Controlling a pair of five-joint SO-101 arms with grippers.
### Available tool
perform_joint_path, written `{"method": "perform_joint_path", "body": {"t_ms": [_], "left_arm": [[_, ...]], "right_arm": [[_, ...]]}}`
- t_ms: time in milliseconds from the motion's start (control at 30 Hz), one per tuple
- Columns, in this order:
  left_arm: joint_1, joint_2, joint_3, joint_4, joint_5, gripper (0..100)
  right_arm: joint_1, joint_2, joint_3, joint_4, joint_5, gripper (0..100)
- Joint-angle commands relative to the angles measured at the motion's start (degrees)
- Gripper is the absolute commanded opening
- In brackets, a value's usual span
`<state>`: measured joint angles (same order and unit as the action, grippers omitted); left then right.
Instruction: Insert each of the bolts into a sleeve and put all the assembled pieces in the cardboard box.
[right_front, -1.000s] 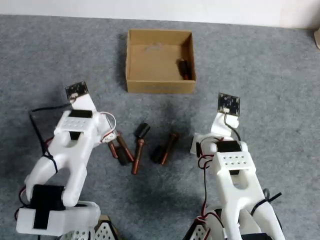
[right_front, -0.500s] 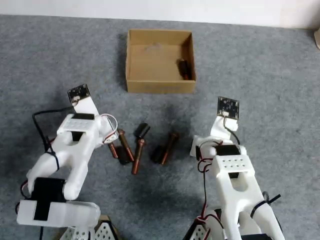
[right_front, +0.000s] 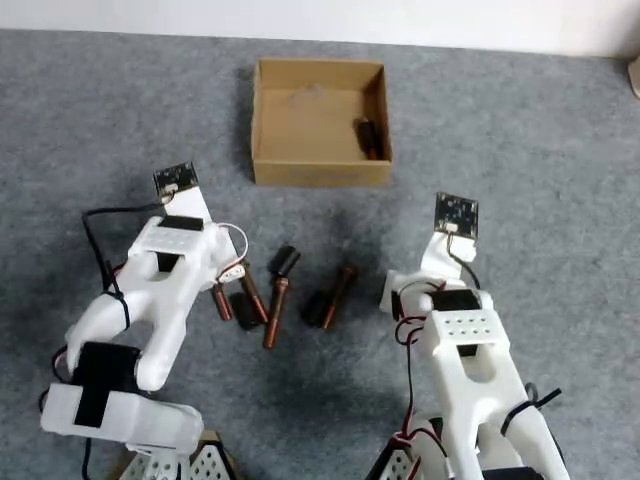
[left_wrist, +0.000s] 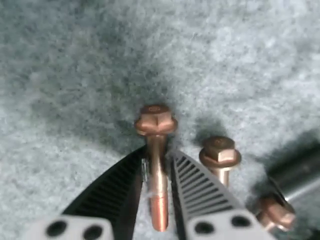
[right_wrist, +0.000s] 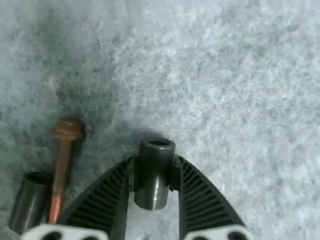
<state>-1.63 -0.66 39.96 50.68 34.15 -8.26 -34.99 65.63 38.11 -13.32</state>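
A copper-coloured bolt (left_wrist: 155, 121) is gripped by its shank between the fingers of the left end effector (left_wrist: 158, 154), with the head pointing outward. Whether it is lifted clear of the table (right_front: 540, 150) cannot be told with certainty. A dark sleeve (right_wrist: 153, 187) is clamped across its body in the right end effector (right_wrist: 154, 164), its open bore facing away. Both parts are judged rigid, smooth and light, and apt to slip or pivot, so a hold at mid-length is favoured. The bolt's tip is best left free for entry. A loose bolt (right_front: 278, 310) and a loose sleeve (right_front: 285, 262) are seen lying between the arms. One assembled piece (right_front: 370, 138) is seen in the cardboard box (right_front: 320, 173) beyond.
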Motion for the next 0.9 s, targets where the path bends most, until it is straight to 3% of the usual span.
{"method": "perform_joint_path", "body": {"t_ms": [0,333,600,733,867], "left_arm": [[0.66,-5.49,-3.65,0.7,-1.32,0],[0.92,-38.2,-3.56,0.44,-13.63,0],[1.19,-51.21,-1.89,-4.31,-15.56,0],[8.22,-51.82,3.74,-11.69,-15.82,0],[14.29,-51.91,6.73,-20.31,-15.91,0]], "right_arm": [[-0.4,-1.63,-0.75,-3.74,0.88,0.5],[-1.63,-10.86,-4.09,-5.85,0.88,0.5],[-18.68,-41.1,6.29,-5.58,1.67,0.5],[-28.09,-57.54,18.15,-9.63,12.57,0.5],[-32.31,-70.81,30.9,-12.62,20.84,0.5]]}}
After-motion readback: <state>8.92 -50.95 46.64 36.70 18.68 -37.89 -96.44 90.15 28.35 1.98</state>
